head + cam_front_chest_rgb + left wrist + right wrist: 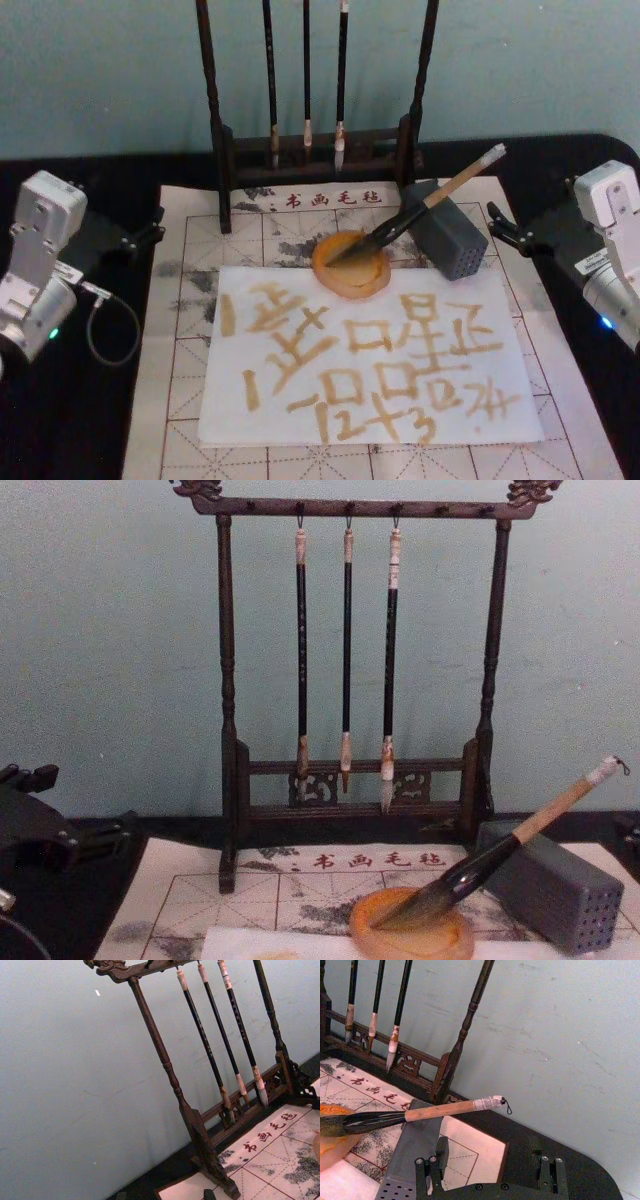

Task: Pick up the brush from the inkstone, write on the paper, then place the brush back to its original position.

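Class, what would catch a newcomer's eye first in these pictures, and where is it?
The white paper sheet at front centre, covered in golden characters, stands out. Behind it, the tan-and-black calligraphy brush rests its tuft in the round orange inkstone dish, shaft on a grey perforated block. A dark wooden rack with three thin brushes stands behind, and the left claw and right claw wait at either side.

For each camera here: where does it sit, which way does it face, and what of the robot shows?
Head: high, looking down on the paper; left pincer and right pincer flank it.
Chest: low, facing the brush rack; left pincer at its left edge.
Left wrist: left side, facing the rack.
Right wrist: right side, over its open pincer toward the brush.
Shared: head and chest both show the brush resting in the inkstone.
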Robot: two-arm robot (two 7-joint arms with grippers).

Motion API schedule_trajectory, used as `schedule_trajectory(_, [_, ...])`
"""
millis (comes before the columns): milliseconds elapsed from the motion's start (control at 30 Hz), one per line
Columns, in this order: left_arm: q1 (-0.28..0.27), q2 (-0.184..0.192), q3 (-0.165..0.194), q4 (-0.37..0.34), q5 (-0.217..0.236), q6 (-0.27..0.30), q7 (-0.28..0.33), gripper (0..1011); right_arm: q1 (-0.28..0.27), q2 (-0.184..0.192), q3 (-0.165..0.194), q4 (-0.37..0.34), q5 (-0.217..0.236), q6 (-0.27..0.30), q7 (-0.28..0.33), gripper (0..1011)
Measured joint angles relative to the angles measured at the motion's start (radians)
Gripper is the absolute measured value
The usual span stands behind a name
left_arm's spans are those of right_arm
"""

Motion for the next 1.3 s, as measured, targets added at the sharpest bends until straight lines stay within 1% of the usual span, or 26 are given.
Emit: schedule_trajectory(1300, [0.000,0.000,0.000,0.000,0.000,0.000,0.000,1001,0.000,0.000,0.000,0.000,0.000,0.000,0.000,1000])
